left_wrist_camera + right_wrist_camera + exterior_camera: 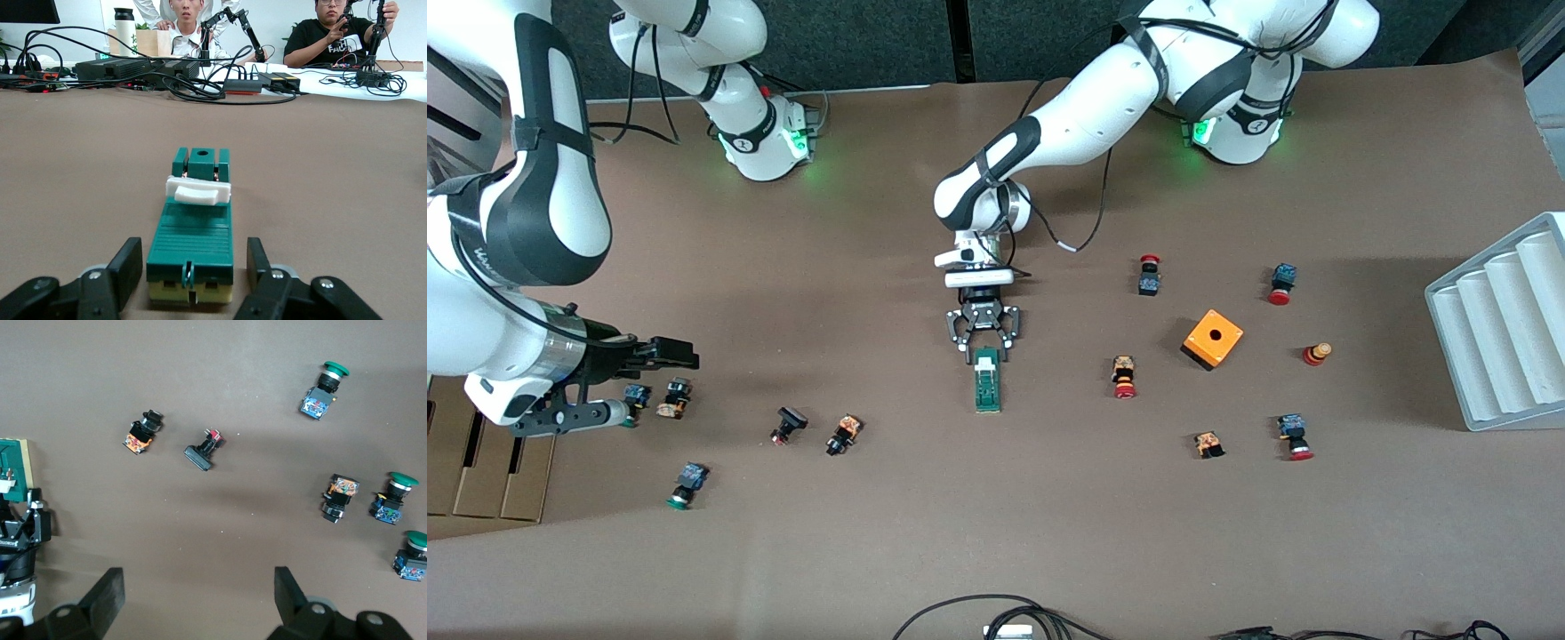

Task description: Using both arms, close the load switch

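1. Front view: the load switch, a narrow green block, lies mid-table; the left gripper straddles its end nearest the bases.
2. Left wrist view: ribbed green plastic, white handle; fingers narrow, seemingly not yet touching. An off-centre squeeze could skid it.
3. Right wrist view: the right gripper waits wide open above scattered push buttons.

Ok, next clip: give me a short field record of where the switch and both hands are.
load switch: flat on the table, mid-table, white handle on top
left hand: down at the switch's end nearest the arms' bases, one finger on each side, small gaps showing
right hand: open, over the push buttons toward the right arm's end, waiting
orange box: toward the left arm's end, untouched
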